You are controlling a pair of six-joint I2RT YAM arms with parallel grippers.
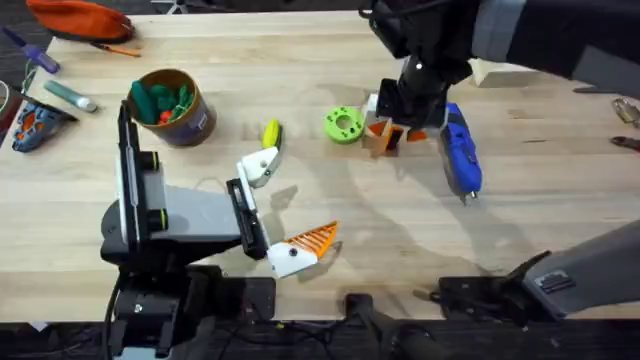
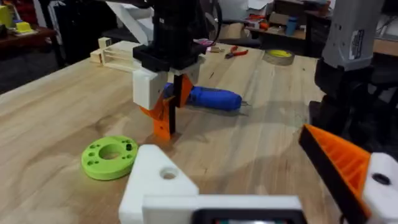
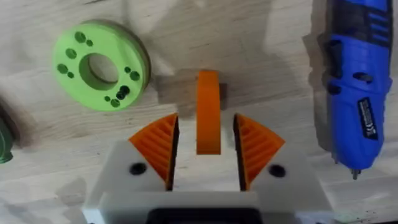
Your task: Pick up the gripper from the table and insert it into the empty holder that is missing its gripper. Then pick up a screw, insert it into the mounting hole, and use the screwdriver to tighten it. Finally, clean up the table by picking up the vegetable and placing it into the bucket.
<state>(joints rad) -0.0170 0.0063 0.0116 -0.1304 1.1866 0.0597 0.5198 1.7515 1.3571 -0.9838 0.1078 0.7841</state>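
Observation:
A small orange wedge stands on the table between the orange ribbed fingers [image 3: 158, 146] of my right gripper [image 3: 206, 134]. The right gripper is open, with a gap on each side of the wedge. It also shows in the overhead view [image 1: 390, 135] and the left wrist view [image 2: 165, 106]. The blue screwdriver [image 1: 461, 150] lies just right of it. My left gripper [image 1: 283, 205] is open. One side is the bare white holder [image 2: 155, 180], the other an orange finger [image 2: 348, 168]. The yellow vegetable [image 1: 271, 133] lies near the holder. The brown bucket [image 1: 196, 122] stands at the left.
A green ring-shaped disc [image 1: 343, 124] lies just left of the right gripper. Green and orange toy vegetables fill the bucket. Wooden blocks [image 1: 500, 72] and pliers [image 1: 625, 110] sit at the far right. An orange pouch [image 1: 80, 18] and markers lie at the far left.

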